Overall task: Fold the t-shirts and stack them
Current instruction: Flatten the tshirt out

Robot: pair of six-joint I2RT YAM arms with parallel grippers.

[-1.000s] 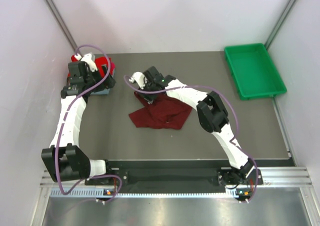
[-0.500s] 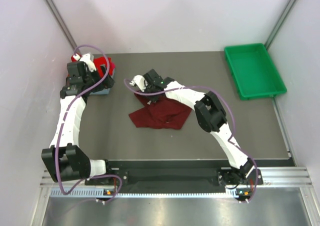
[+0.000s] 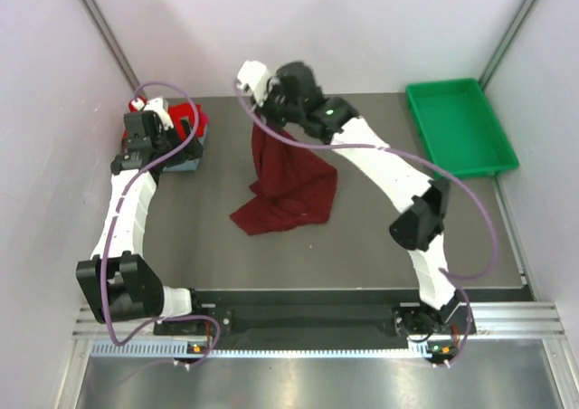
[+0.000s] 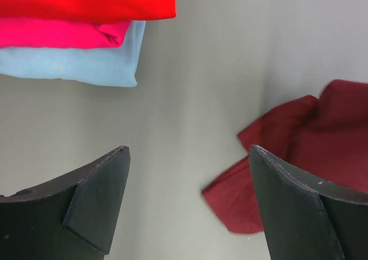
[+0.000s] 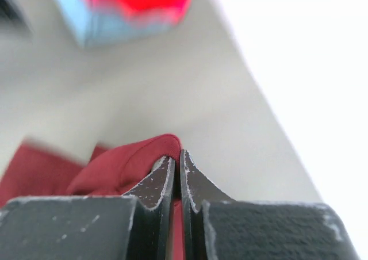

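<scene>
The soft dark maroon cloth t-shirt point(image 3: 285, 183) trailed limp on the grey table point(image 3: 389, 246), its far edge hanging from the right gripper point(image 5: 177, 168), clamped on a bunched fold. Light and floppy, it probably wanted gripping at the corners. Far left, the left gripper point(image 4: 187, 150) gaped wide over the stack of folded bright red, pink and grey-blue t-shirts point(image 4: 69, 35).

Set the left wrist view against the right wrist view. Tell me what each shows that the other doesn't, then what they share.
Only the left wrist view: the left fingers, wide apart with nothing between them, and a corner of the maroon shirt lying on the table. Only the right wrist view: the right fingers shut on a fold of that shirt, and a white wall. Both: the maroon shirt, the table, and the folded stack, red above grey-blue, blurred in the right wrist view.
</scene>
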